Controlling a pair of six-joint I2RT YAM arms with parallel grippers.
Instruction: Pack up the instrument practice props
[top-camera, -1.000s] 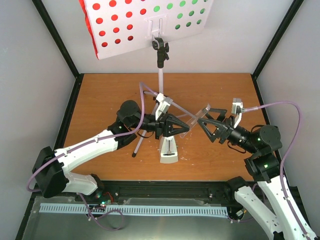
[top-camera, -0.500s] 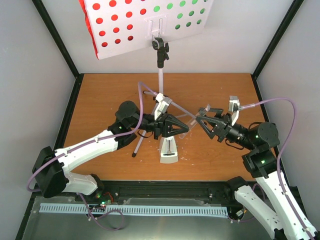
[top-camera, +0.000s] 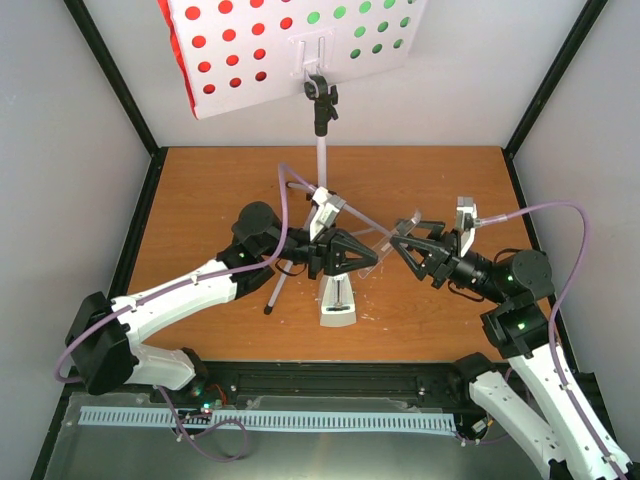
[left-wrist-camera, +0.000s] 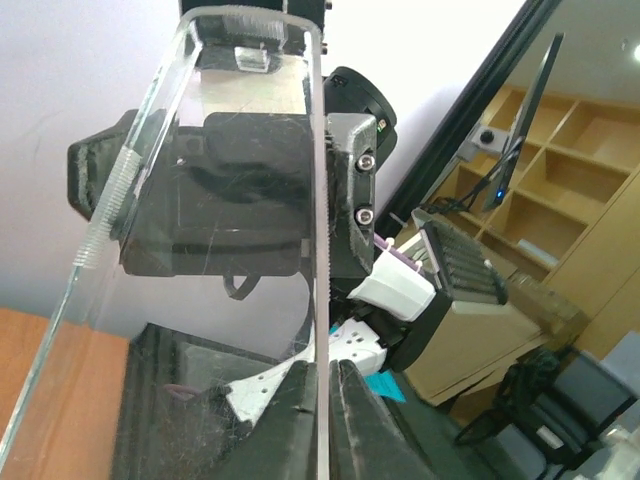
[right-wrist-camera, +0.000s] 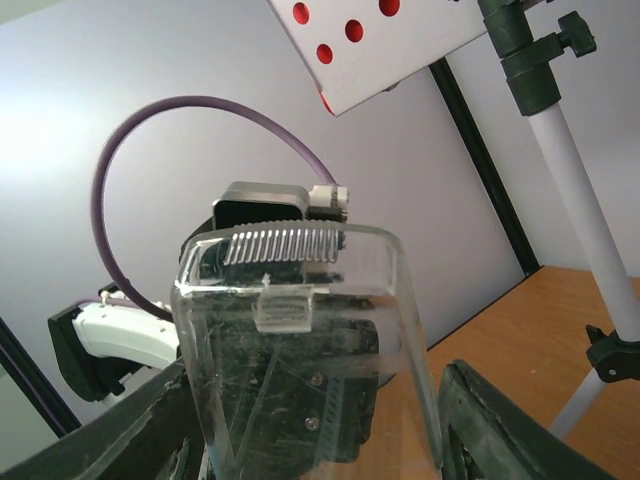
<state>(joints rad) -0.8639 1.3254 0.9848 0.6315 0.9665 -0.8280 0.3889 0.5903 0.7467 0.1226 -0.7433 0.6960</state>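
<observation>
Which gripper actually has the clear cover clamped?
Both: the left gripper's fingers are shut on an edge of the clear cover. The right gripper has its fingers clamped on either side of the cover.

A clear cover (right-wrist-camera: 300, 400) stood upright at lower centre, ridged along its top edge, between the fingers (right-wrist-camera: 500, 425) of the right gripper (right-wrist-camera: 315, 440). A purple cable (right-wrist-camera: 190, 101) arched at upper left. The stand (right-wrist-camera: 400, 50) — red-dotted — and its silver pole (right-wrist-camera: 590, 230) filled the upper right.
</observation>
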